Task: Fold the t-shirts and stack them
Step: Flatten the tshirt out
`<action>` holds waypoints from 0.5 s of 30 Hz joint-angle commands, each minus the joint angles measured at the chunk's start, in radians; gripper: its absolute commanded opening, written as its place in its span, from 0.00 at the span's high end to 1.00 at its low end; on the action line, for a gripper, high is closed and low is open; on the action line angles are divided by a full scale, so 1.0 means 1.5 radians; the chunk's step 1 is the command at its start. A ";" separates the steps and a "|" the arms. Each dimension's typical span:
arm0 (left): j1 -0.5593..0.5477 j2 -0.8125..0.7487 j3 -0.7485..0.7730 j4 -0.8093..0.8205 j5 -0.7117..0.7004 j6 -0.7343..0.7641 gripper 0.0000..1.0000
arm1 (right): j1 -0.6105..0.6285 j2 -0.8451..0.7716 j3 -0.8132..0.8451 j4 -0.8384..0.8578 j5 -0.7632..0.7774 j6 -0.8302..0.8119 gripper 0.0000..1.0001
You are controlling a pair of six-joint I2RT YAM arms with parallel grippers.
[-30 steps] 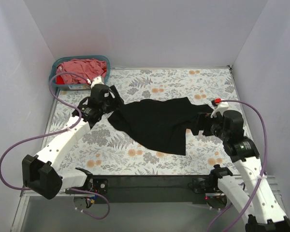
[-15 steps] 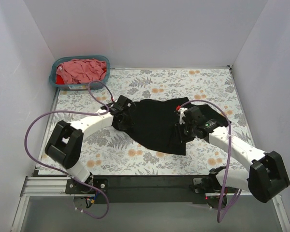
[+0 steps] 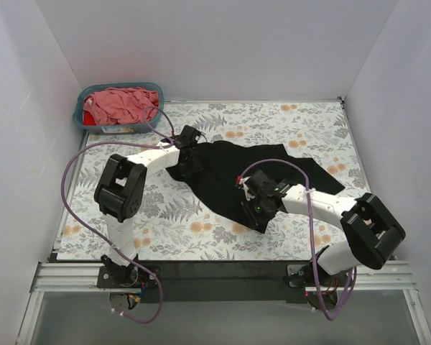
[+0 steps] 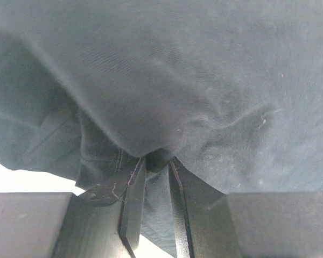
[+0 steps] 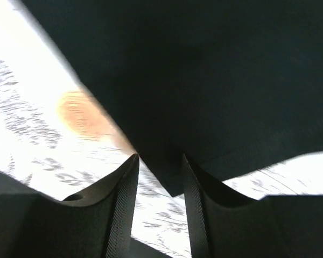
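Figure: I count one black t-shirt spread on the floral tabletop, two arms, and one teal basket at the far left corner holding one pink shirt and one red shirt. My left claw pinches a gathered fold at the black t-shirt's left end. My right claw straddles a corner of its near hem, though I cannot tell whether its fingers bite the cloth. A second ago both claws stood at the shirt's outer ends; they have since moved inward, and both arms now lie folded low over the tabletop.
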 commanded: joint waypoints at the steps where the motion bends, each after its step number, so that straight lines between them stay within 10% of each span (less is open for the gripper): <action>1: 0.029 0.077 0.041 -0.011 -0.041 0.040 0.77 | 0.084 0.058 0.021 -0.015 -0.043 0.006 0.55; 15: 0.086 0.223 0.358 -0.049 -0.031 0.146 0.53 | 0.256 0.311 0.383 -0.057 -0.168 -0.023 0.52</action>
